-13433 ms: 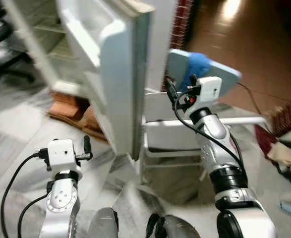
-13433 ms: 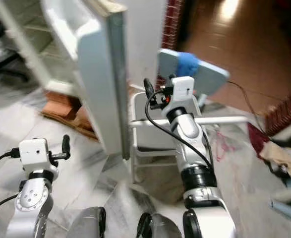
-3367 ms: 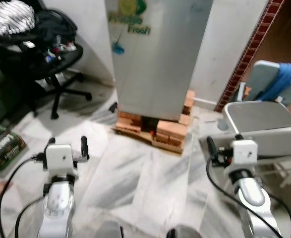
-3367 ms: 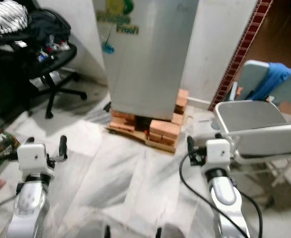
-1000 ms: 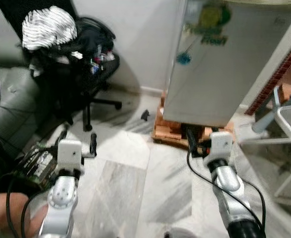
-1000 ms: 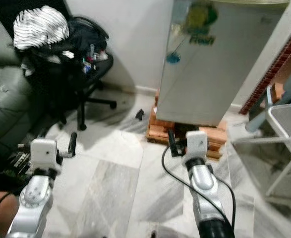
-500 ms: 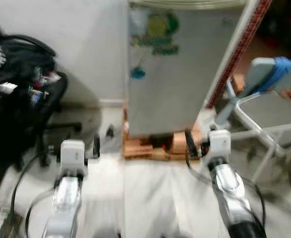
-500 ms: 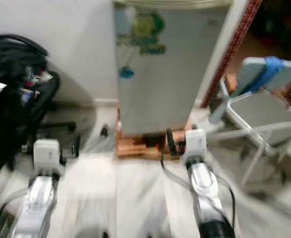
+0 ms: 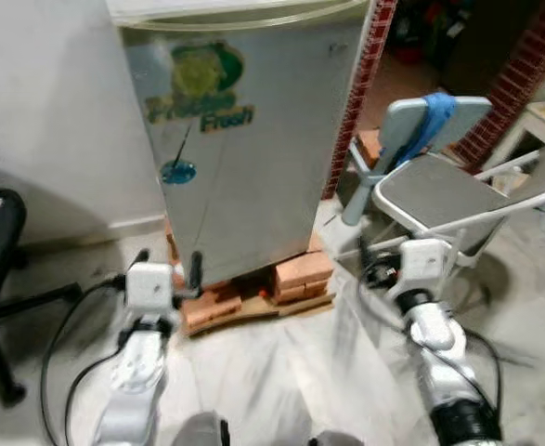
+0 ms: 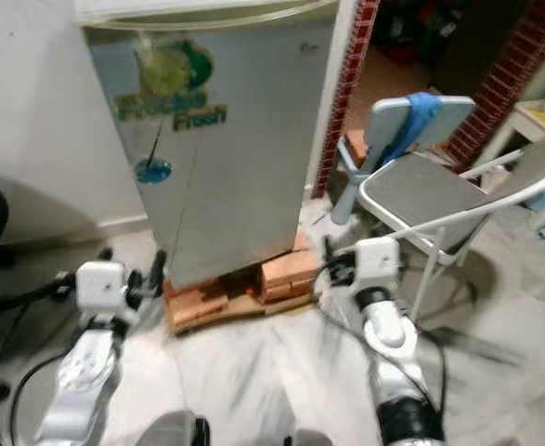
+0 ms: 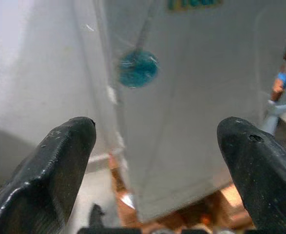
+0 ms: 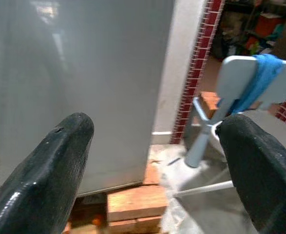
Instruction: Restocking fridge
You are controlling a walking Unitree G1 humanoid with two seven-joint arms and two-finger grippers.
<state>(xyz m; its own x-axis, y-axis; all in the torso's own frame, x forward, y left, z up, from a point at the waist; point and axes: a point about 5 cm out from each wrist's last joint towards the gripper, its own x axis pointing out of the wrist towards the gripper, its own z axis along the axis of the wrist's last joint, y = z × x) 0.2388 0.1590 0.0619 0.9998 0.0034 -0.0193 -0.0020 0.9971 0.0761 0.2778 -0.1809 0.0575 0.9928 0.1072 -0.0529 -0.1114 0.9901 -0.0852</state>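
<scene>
Facing us, the tall silver fridge with the green logo stands shut on orange bricks; a grey folding chair sits right; left gripper and right gripper gape wide, empty.

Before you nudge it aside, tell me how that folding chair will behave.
The folding chair likely slides or tips easily: its tube frame looks thin and light. The blue cloth wrapped round the pale blue-grey object beside it looks limp and may slip off. Both end effectors hang open and empty.
</scene>
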